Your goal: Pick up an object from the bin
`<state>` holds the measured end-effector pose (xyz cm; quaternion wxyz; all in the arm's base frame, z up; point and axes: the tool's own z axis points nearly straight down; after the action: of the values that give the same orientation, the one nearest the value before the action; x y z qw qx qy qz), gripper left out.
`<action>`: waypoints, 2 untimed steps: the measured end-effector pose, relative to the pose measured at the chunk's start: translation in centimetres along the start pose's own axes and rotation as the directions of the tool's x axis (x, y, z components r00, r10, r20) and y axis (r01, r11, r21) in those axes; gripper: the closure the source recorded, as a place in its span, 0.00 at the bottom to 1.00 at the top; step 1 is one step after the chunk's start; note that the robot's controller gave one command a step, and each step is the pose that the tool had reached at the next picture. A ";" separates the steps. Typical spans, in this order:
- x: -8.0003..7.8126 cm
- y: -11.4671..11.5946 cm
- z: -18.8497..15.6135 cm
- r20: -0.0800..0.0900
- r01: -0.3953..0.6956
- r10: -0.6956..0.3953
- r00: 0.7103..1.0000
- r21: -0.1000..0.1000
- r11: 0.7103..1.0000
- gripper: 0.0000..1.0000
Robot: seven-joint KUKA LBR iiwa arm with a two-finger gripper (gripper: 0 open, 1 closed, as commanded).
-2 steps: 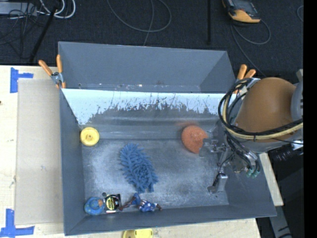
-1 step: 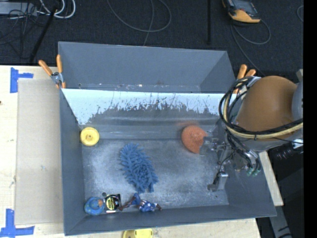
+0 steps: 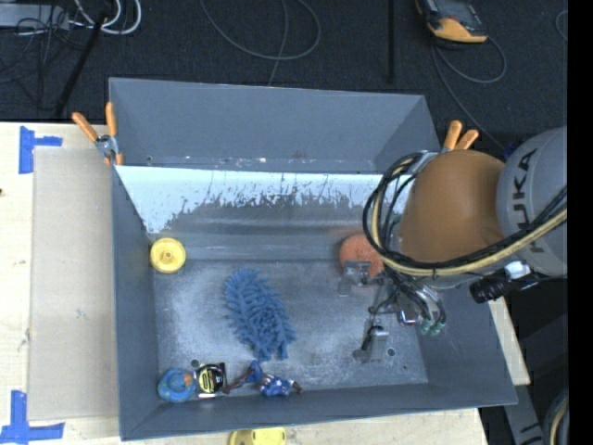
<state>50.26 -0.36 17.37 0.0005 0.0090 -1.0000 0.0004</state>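
My gripper [image 3: 363,311] hangs low over the bin's right part, open, with nothing between its fingers. One fingertip [image 3: 373,343] is close to the bare floor and the other [image 3: 351,280] sits just below an orange rounded thing [image 3: 355,248], which lies by the back wall and is partly hidden by the arm's cover. A blue bristly brush-like thing [image 3: 258,311] lies in the middle of the bin, to the left of the gripper.
A yellow disc [image 3: 168,255] lies at the back left. Along the front edge lie a blue round thing [image 3: 174,385], a yellow-black tape measure [image 3: 212,378] and a small blue and red thing [image 3: 270,385]. The floor under the gripper is bare.
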 end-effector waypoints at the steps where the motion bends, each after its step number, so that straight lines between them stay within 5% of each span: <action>1: -2.8 3.6 -0.4 0.000 -0.067 0.067 0.998 -0.002 0.998 0.00; 2: -4.2 5.0 4.4 0.008 -0.041 0.041 0.999 -0.001 0.999 0.00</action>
<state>54.38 4.68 12.92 -0.0037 -0.0114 -0.9999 -0.0003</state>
